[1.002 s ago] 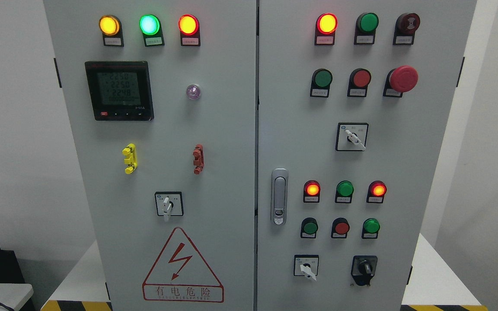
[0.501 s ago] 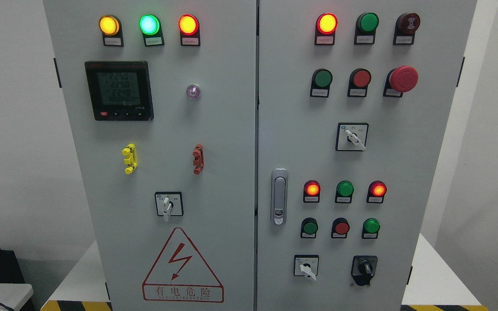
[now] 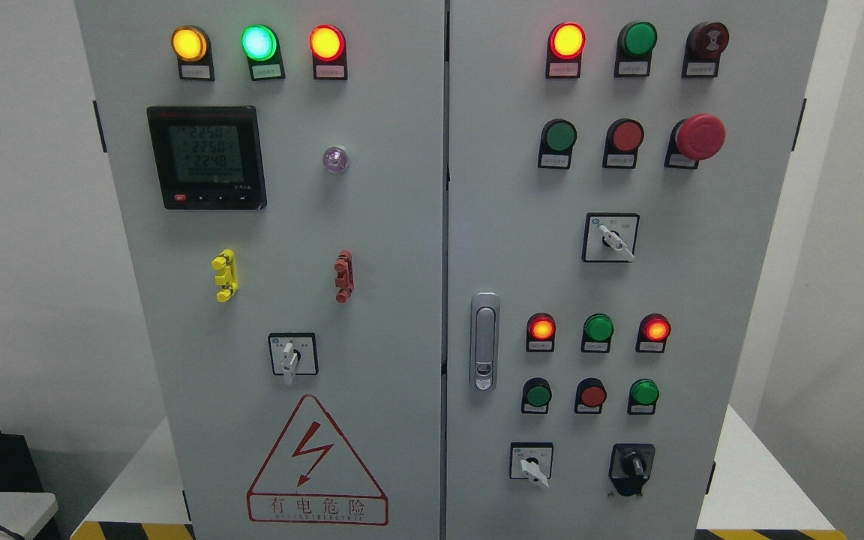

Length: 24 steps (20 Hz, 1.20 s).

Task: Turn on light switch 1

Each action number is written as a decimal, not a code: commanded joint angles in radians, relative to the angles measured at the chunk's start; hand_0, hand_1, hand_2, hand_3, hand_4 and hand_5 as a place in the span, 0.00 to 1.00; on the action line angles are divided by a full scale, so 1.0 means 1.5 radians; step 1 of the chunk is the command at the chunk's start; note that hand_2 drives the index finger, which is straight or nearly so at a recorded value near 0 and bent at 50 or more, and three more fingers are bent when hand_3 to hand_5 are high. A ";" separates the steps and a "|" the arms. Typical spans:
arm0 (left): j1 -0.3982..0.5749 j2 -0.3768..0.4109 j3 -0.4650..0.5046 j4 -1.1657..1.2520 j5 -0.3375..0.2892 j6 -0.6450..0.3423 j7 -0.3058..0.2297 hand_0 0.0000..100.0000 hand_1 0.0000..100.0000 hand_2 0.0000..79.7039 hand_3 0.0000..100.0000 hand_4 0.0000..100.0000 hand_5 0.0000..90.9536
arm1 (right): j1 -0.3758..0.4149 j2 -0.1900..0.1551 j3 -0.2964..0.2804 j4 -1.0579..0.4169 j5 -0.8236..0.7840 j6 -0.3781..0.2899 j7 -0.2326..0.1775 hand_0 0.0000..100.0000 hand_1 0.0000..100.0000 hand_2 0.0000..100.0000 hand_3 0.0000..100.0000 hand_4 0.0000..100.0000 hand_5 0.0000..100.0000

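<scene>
A grey electrical cabinet (image 3: 402, 225) with two doors fills the head view. The right door carries a top row with a lit red lamp (image 3: 567, 40), an unlit green lamp (image 3: 640, 39) and a dark buzzer (image 3: 708, 40). Below are a green button (image 3: 559, 136), a red button (image 3: 626, 136) and a red mushroom stop button (image 3: 699, 136). Lower down are rotary selector switches (image 3: 611, 238) (image 3: 531, 460) (image 3: 631, 465) and more lamps and buttons. I cannot tell which control is light switch 1. Neither hand is in view.
The left door has three lit lamps (image 3: 259, 43), a digital meter (image 3: 206, 157), a rotary switch (image 3: 292, 354) and a red warning triangle (image 3: 316, 461). A door handle (image 3: 484, 341) sits on the right door. The cabinet stands on a white base (image 3: 754, 487) with hazard striping.
</scene>
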 commanded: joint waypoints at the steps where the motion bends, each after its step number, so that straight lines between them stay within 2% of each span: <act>1: -0.038 -0.018 -0.132 -0.094 -0.041 0.032 0.038 0.23 0.28 0.55 0.69 0.76 0.84 | 0.000 -0.001 0.011 0.000 -0.016 0.000 0.000 0.12 0.39 0.00 0.00 0.00 0.00; 5: -0.078 -0.031 -0.185 -0.104 -0.073 0.080 0.052 0.23 0.27 0.55 0.69 0.76 0.84 | 0.000 0.001 0.011 0.000 -0.016 -0.001 0.000 0.12 0.39 0.00 0.00 0.00 0.00; 8: -0.107 -0.036 -0.225 -0.105 -0.091 0.120 0.079 0.24 0.27 0.55 0.70 0.76 0.85 | 0.000 0.001 0.011 0.000 -0.016 -0.001 0.000 0.12 0.39 0.00 0.00 0.00 0.00; 13: -0.169 -0.046 -0.286 -0.111 -0.093 0.219 0.100 0.24 0.28 0.54 0.69 0.76 0.85 | -0.001 -0.001 0.011 0.000 -0.016 0.000 0.000 0.12 0.39 0.00 0.00 0.00 0.00; 20: -0.239 -0.057 -0.363 -0.112 -0.093 0.340 0.158 0.24 0.34 0.56 0.71 0.78 0.86 | 0.000 -0.001 0.011 0.000 -0.016 -0.001 0.000 0.12 0.39 0.00 0.00 0.00 0.00; 24: -0.265 -0.058 -0.380 -0.111 -0.093 0.375 0.168 0.23 0.35 0.59 0.74 0.79 0.88 | 0.000 0.001 0.011 0.000 -0.016 0.000 0.000 0.12 0.39 0.00 0.00 0.00 0.00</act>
